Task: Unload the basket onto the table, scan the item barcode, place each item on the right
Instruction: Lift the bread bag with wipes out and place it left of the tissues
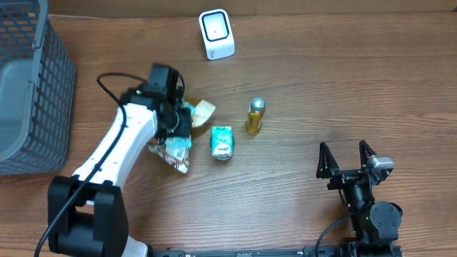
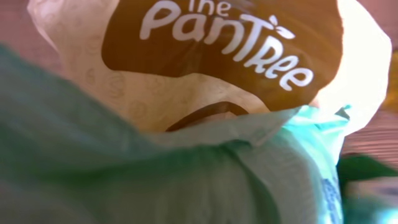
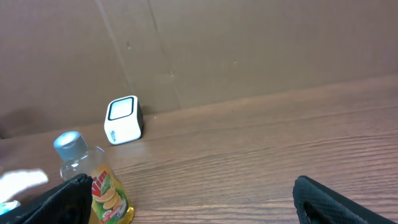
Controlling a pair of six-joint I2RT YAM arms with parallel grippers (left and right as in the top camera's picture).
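- Grey mesh basket (image 1: 50,93) stands at the tabletop's (image 1: 321,86) left edge, well apart from the goods.
- Left claw (image 1: 177,120) is moving above the table, at a heap of packets: a cream packet (image 2: 186,87) marked "the PanTree" and a green packet (image 2: 124,174) overlapping it. I cannot tell whether it grips either.
- A small green pack (image 1: 222,142) and a yellow bottle (image 1: 255,116) lie just to the heap's right.
- White scanner (image 1: 216,33) stands at the far edge.
- Right claw (image 1: 346,157) is spread wide, holding nothing.
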